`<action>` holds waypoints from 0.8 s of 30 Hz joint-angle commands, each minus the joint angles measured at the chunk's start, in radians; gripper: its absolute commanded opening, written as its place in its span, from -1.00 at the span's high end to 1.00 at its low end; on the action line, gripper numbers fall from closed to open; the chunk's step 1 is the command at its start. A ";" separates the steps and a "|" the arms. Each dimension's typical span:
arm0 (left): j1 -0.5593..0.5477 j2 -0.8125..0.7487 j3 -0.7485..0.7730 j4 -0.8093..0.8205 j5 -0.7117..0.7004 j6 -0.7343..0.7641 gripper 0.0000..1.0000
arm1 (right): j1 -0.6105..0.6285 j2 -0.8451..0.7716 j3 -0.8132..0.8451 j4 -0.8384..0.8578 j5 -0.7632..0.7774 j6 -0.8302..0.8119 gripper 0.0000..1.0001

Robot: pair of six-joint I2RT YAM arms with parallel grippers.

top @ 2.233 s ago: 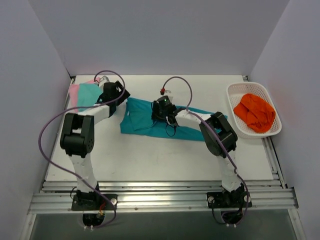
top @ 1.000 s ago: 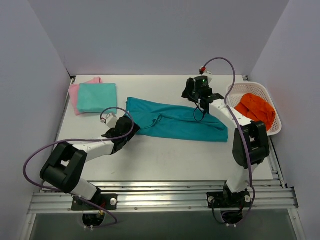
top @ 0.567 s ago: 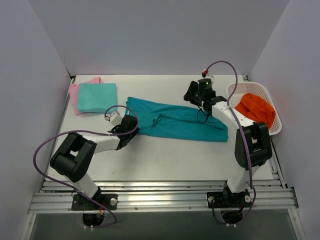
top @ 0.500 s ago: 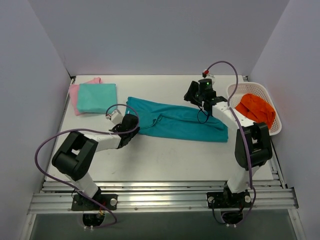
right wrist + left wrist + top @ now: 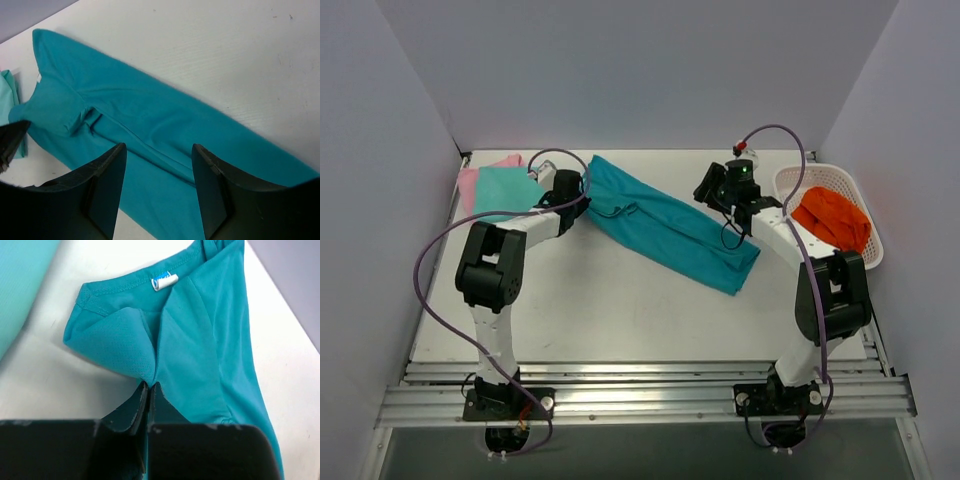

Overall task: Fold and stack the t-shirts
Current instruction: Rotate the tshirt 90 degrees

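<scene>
Teal t-shirt lies as a long band slanting across the tabletop. The left pincer pinches its collar end, just beside the folded aqua-mint tee atop the pink one. The right pincer hangs spread above it, near the basket of orange cloth.

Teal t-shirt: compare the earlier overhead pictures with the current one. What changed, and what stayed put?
The left gripper, jaws shut on the teal t-shirt near its collar, dragged that end toward the back, beside the folded aqua t-shirt; the shirt now lies diagonally. The right gripper hovers open, barely shifted. The aqua t-shirt and the orange cloth stayed.
</scene>
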 commanded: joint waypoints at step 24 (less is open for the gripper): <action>0.121 -0.256 0.261 -0.188 0.182 0.244 -0.88 | -0.020 -0.099 -0.109 0.072 0.007 0.029 -0.01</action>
